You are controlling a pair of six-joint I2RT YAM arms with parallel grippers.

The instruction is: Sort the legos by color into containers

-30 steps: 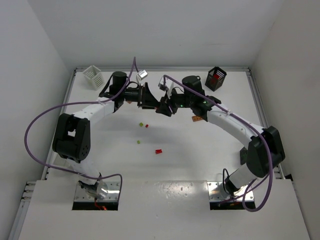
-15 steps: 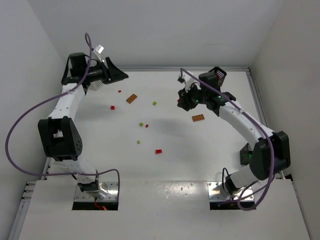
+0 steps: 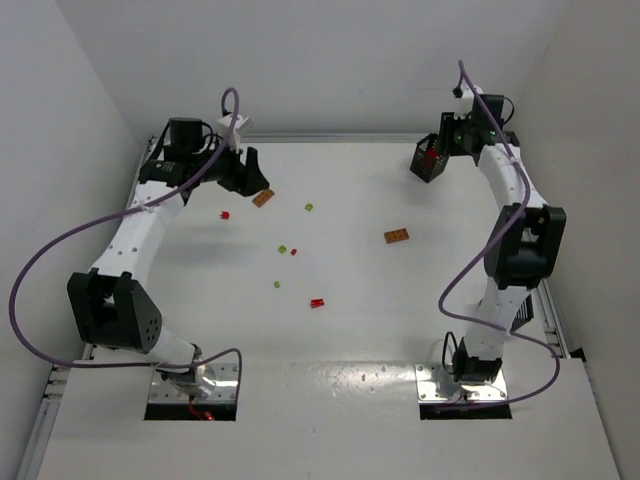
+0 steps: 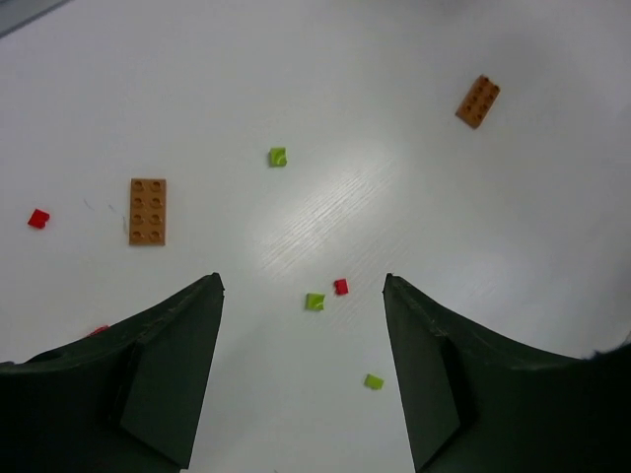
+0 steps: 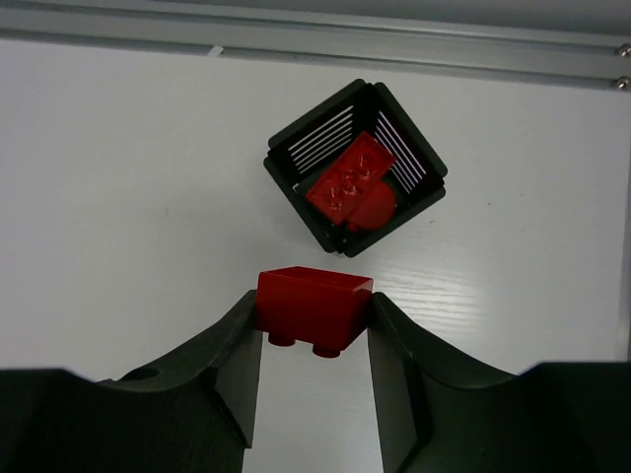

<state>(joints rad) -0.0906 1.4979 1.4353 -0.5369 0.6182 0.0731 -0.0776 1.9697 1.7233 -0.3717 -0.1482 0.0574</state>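
My right gripper (image 5: 314, 317) is shut on a red brick (image 5: 314, 305) and holds it just in front of a black slatted basket (image 5: 296, 158), above the table. The basket holds red legos (image 5: 350, 177). In the top view this gripper (image 3: 442, 148) sits at the back right by the black basket (image 3: 430, 165). My left gripper (image 4: 301, 284) is open and empty above the table at the back left (image 3: 247, 170). Below it lie loose legos: two orange plates (image 4: 148, 210) (image 4: 478, 101), yellow-green bits (image 4: 315, 301) and small red bits (image 4: 340, 287). No white basket shows.
More loose legos lie mid-table: an orange plate (image 3: 396, 236), a red piece (image 3: 317, 302), green bits (image 3: 277, 284). A metal rail (image 5: 315, 39) runs along the back edge behind the black basket. White walls close in on the left, back and right.
My right gripper has swung from mid-table to the back right, up to the black basket, carrying the red brick. My left gripper left the middle, swung back left, then came slightly forward.
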